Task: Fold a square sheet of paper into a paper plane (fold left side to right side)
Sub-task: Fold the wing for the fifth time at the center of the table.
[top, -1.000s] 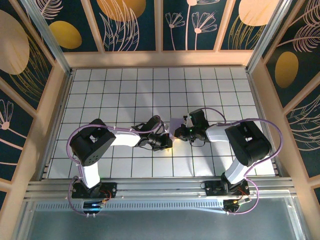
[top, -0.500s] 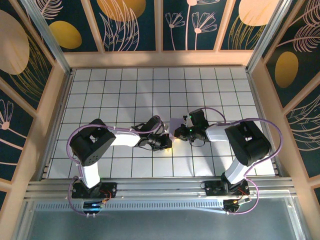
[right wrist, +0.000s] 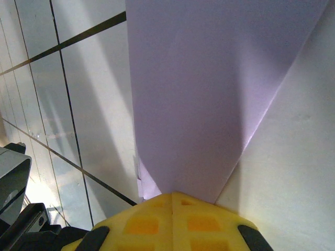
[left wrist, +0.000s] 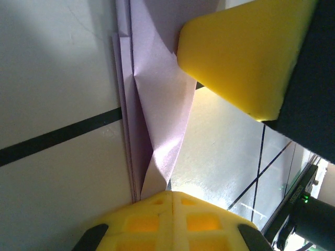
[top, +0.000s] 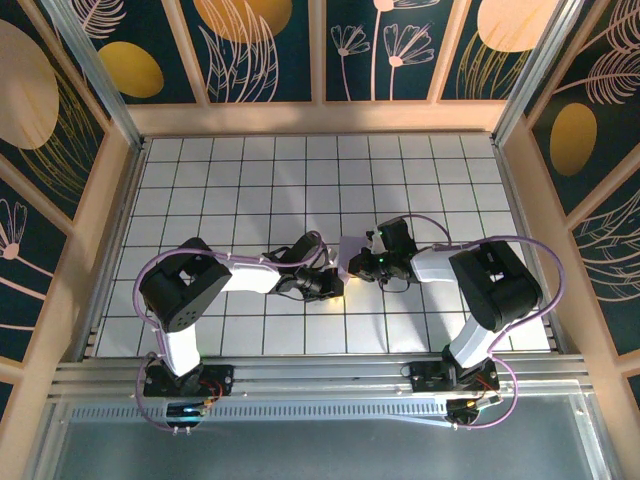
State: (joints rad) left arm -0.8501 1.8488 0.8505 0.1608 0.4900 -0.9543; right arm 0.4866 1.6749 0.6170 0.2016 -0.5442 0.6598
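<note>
Tapering lavender paper (right wrist: 193, 94), thin, smooth, sharply creased

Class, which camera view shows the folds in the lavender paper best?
The left wrist view: the paper shows its creases and stacked edges close up. The right wrist shows one smooth face; the top view, a small part-hidden patch.

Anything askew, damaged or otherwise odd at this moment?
Only a small thing: in the left wrist view, the layered edges of the folded lavender paper fan out slightly instead of lining up, so the folds look a little uneven. No tears or crumpling show.
</note>
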